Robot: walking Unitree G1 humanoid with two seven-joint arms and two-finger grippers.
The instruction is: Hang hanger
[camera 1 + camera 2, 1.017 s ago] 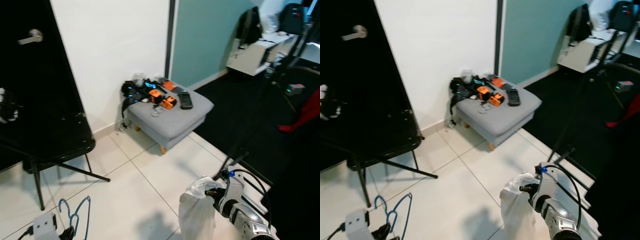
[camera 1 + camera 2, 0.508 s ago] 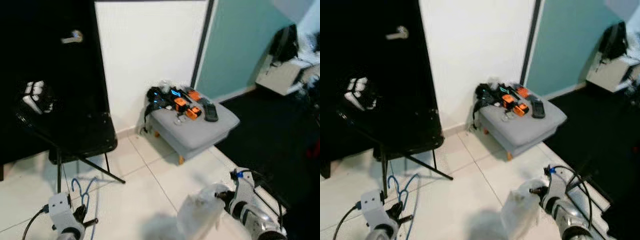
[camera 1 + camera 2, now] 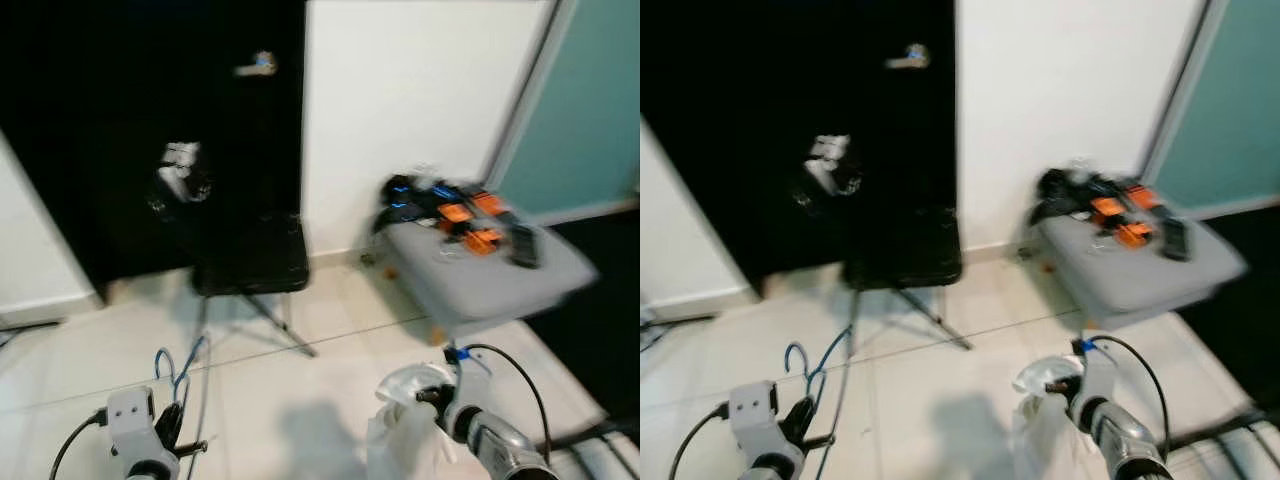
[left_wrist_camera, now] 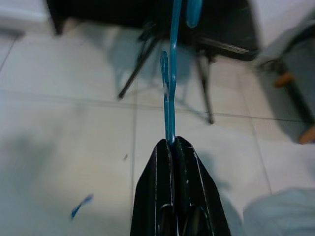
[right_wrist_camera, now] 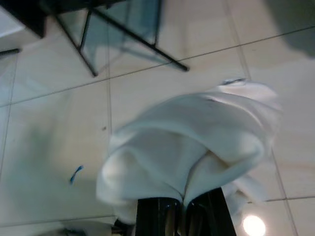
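A blue wire hanger stands up out of my left gripper, whose fingers are shut on its lower end. In the eye views the same hanger rises over the tiled floor at the lower left, above the left gripper. A white garment hangs bunched from my right gripper, which is shut on the fabric. That garment shows at the lower right, in front of the right gripper.
A black folding chair stands ahead before a black door with a silver handle. To the right, a grey footstool carries orange and black items by the white wall. Pale tiled floor lies in between.
The camera has swung left, so chair, door and footstool have slid right in the picture. Both grippers keep their hold on hanger and garment.
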